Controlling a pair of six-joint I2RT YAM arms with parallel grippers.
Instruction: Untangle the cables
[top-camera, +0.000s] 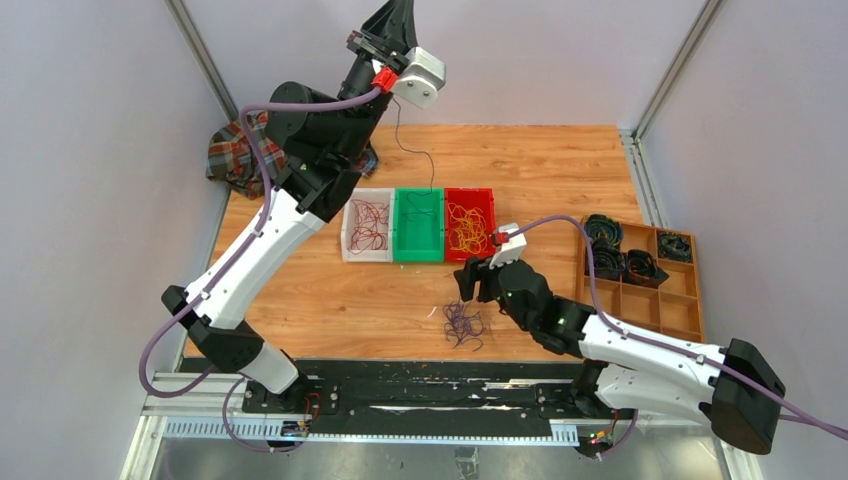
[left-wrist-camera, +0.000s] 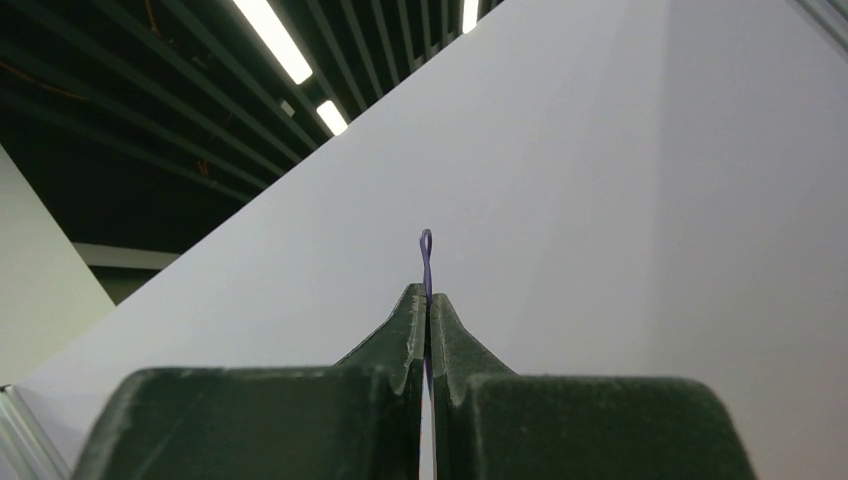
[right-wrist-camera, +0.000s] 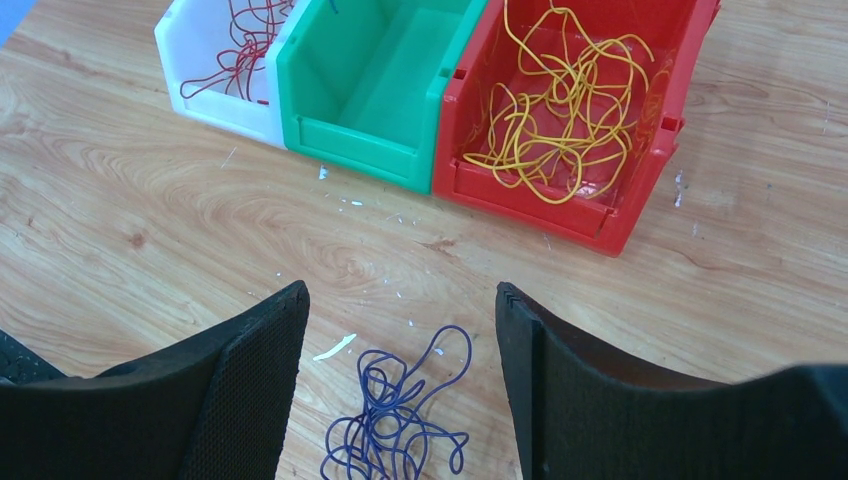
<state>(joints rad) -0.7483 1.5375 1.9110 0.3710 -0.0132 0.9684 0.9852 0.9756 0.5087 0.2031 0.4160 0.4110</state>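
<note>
The wooden counter (top-camera: 330, 300) carries everything. At its 3 o'clock edge sits a wooden divided tray (top-camera: 640, 295) with black coils (top-camera: 605, 232). Near the centre three bins stand touching in a row: white bin (right-wrist-camera: 225, 110), green bin (right-wrist-camera: 350, 135), red bin (right-wrist-camera: 520, 195). A plaid cloth (top-camera: 232, 155) lies at 10 o'clock.

The left fingers (left-wrist-camera: 427, 300), raised high at 12 o'clock, are pinched together on one thin purple cable (left-wrist-camera: 426, 250), which hangs toward the green bin. The right fingers (top-camera: 472, 282) are spread wide, holding nothing, above a purple tangle (top-camera: 463, 325) on the counter at the red bin's 6 o'clock. Yellow cables (top-camera: 467, 228) fill the red bin; dark red cables (top-camera: 368, 225) lie in the white bin.
</note>
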